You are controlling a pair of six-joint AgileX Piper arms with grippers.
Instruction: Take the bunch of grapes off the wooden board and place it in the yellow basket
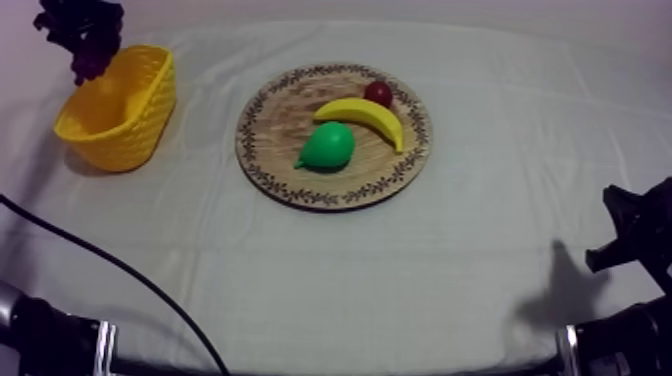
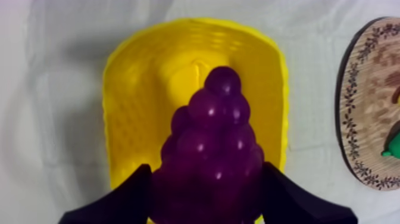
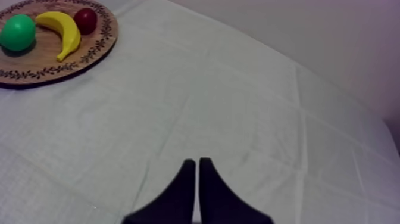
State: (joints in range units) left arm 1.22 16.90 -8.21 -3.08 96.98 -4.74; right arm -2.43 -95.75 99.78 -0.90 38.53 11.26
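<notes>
The purple bunch of grapes (image 2: pixel 214 155) hangs over the open yellow basket (image 2: pixel 137 119), held between the two black fingers of my left gripper (image 2: pixel 205 196), which is shut on it. From above, the grapes (image 1: pixel 88 45) hover over the basket's (image 1: pixel 125 110) far rim at the table's left. The round wooden board (image 1: pixel 290 120) in the middle holds a banana (image 1: pixel 365 117), a green pear (image 1: pixel 328 146) and a small red fruit (image 1: pixel 378 93). My right gripper (image 3: pixel 197 173) rests low over bare cloth, its fingers together as a narrow wedge.
The board's patterned rim (image 2: pixel 357 119) lies just right of the basket in the left wrist view. My right arm (image 1: pixel 635 240) sits at the table's lower right edge. Grey-white cloth (image 1: pixel 400 280) stretches between the board and the near edge.
</notes>
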